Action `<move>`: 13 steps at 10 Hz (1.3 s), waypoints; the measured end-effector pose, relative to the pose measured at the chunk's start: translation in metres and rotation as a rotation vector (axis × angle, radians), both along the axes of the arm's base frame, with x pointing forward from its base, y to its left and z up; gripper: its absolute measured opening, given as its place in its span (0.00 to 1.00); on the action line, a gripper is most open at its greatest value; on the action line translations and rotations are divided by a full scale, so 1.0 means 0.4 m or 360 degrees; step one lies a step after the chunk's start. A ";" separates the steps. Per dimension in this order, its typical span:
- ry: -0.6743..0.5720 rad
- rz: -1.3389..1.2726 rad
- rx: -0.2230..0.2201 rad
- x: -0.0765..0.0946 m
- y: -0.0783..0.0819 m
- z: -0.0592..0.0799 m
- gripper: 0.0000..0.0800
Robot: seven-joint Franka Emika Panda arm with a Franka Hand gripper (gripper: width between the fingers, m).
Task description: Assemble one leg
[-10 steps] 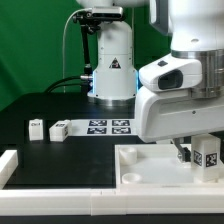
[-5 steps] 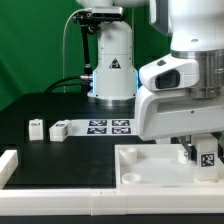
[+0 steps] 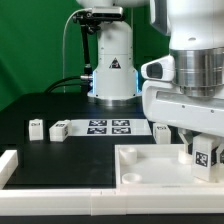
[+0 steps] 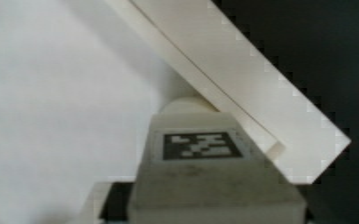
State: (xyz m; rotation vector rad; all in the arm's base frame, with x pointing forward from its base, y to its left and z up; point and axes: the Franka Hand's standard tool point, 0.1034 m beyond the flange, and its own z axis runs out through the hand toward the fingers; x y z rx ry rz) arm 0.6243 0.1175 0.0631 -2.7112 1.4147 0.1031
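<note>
Far left: two loose legs (image 3: 47, 128) lie untouched on the table (image 3: 40, 150) | centre: marker board (image 3: 108, 126) | right: our arm has turned since a second ago, leg (image 3: 205, 152) stays over the tray (image 3: 140, 165)'s lower-right corner, seating likely underway | jaws (image 3: 203, 155) closed narrowly around that leg.

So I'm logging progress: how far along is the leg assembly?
Done: one leg is picked up and carried over the white panel. In hand: the gripper holds it near the panel's corner; seating cannot be judged. Left: three legs lie loose by the marker board.
</note>
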 end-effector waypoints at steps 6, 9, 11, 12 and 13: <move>0.0085 -0.0870 -0.0015 0.001 0.009 -0.002 0.36; 0.0073 -0.0712 -0.0013 -0.005 0.033 -0.003 0.78; 0.0047 -0.0466 -0.0012 -0.006 0.034 -0.003 0.81; 0.0025 -0.0242 -0.0008 -0.005 0.035 -0.002 0.81; 0.0006 -0.0075 -0.0004 -0.003 0.035 0.000 0.81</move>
